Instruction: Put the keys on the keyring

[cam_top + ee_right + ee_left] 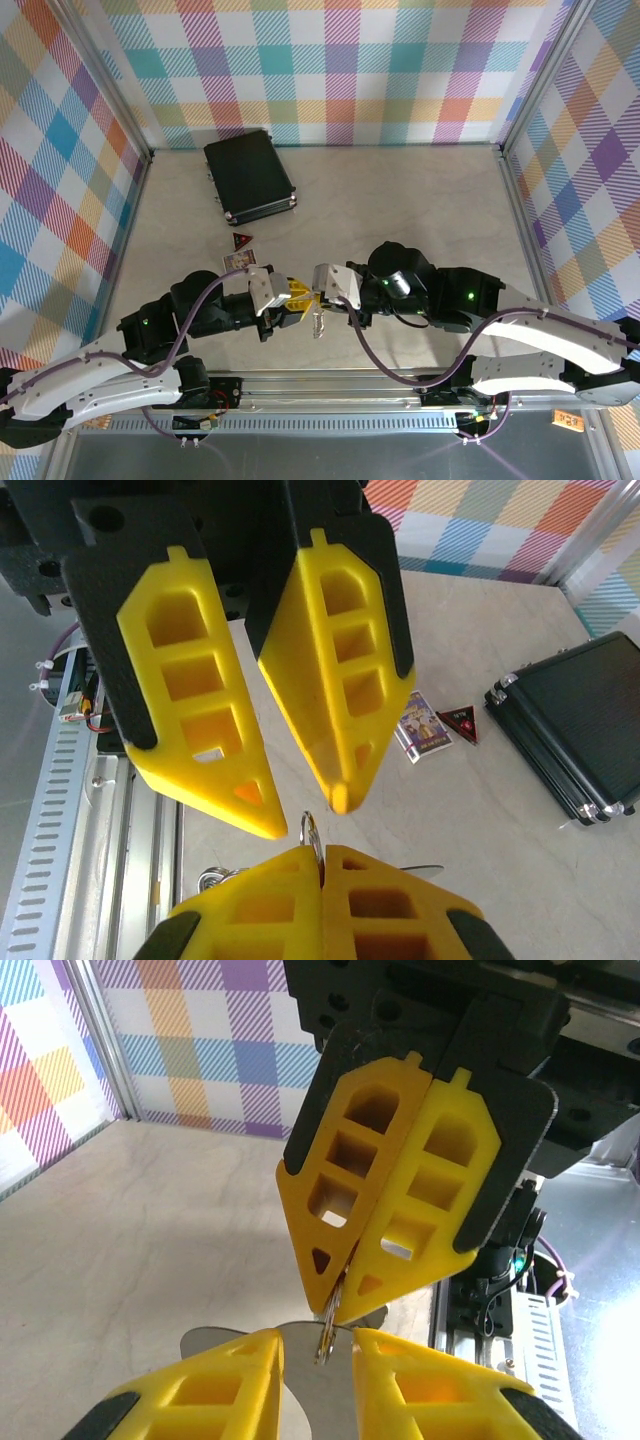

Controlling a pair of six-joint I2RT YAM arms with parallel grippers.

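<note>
My two grippers meet tip to tip high over the near middle of the table. My right gripper (pixel 322 858) is shut on a small silver ring (pixel 312 830) of the keyring. In the left wrist view that ring (pixel 330 1325) hangs edge-on from its closed fingers (pixel 400 1190). My left gripper (pixel 318 1348) is open, its yellow fingers either side of the ring without touching it. The keyring's flat silver-grey plate (pixel 305 1395) shows behind them. More small rings (pixel 212 880) dangle below the right gripper. From above, silver metal (pixel 318 323) hangs under the two grippers. The keys are out of view.
A black rectangular case (pixel 248 177) lies at the back left. A small picture card (pixel 238 261) and a red triangular piece (pixel 242 240) lie between it and the arms. A metal rail (pixel 330 385) runs along the near edge. Plaid walls enclose the table.
</note>
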